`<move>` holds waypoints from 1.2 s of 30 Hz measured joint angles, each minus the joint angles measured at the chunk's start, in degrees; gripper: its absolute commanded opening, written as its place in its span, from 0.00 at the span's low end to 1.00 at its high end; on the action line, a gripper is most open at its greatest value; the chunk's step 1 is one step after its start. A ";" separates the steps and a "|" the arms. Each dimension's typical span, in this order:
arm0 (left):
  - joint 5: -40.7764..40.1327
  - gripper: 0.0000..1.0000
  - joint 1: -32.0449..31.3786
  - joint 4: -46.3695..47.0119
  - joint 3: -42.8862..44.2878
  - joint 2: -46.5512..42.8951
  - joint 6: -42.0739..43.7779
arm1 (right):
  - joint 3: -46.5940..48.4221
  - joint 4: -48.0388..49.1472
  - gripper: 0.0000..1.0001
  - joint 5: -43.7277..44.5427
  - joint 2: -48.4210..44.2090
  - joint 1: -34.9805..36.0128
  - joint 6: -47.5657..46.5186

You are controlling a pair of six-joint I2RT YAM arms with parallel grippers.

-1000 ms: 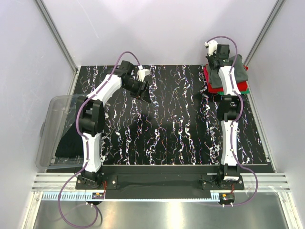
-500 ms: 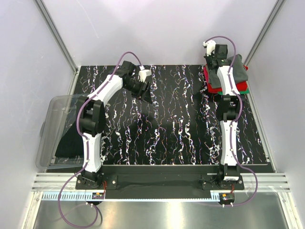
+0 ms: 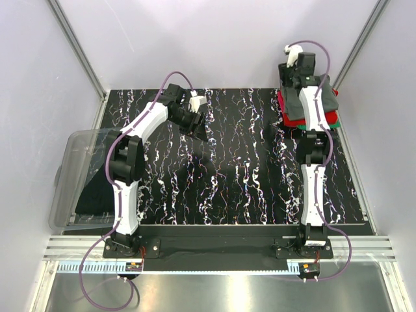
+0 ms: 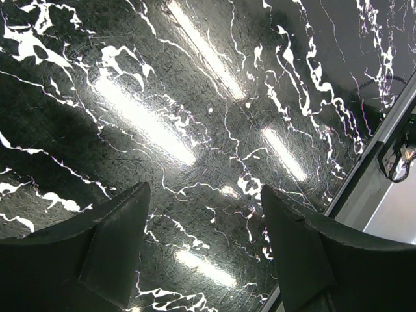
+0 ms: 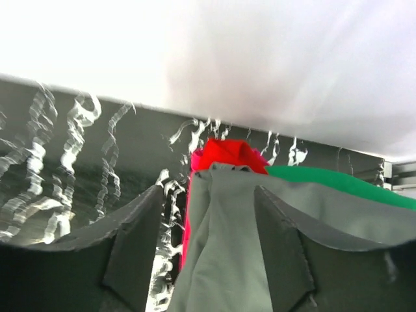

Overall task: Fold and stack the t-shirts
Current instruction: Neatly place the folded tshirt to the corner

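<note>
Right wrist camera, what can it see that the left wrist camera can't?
Only the right wrist view shows t-shirts: the grey t-shirt on top, the red t-shirt and green t-shirt under it, and a white wall. Only the left wrist view shows a cable past the table edge. Both show the marbled table and open jaws: the right gripper and the left gripper.

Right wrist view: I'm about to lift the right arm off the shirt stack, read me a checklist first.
1. Right gripper jaws apart: ok.
2. Grey t-shirt clear of its fingers: cannot tell, cloth lies between them.
3. Grey t-shirt on top of red t-shirt and green t-shirt: ok.
4. Left gripper open, empty, over the table: ok.
5. Stack edges lined up: not ok, red and green stick out.
</note>
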 measured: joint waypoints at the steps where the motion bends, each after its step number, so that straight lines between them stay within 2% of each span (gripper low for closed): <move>1: 0.00 0.74 -0.02 0.02 0.00 0.02 0.00 | 0.04 -0.02 0.67 -0.87 -0.79 -0.26 1.73; 5: 0.04 0.74 -0.13 0.04 0.00 0.04 -0.15 | 0.26 0.55 0.66 -2.27 -4.46 -2.62 6.60; 13: 0.02 0.74 -0.90 0.07 0.11 1.18 -0.15 | -0.94 2.14 0.65 -0.04 -8.92 -8.79 6.54; 24: -0.50 0.75 -1.84 0.09 0.07 1.20 -0.11 | -0.92 2.97 0.64 4.44 -3.63 -13.73 3.23; 36: -2.51 0.75 -2.69 0.11 -0.04 1.20 0.04 | -0.92 6.01 0.64 8.76 0.02 -14.86 -1.14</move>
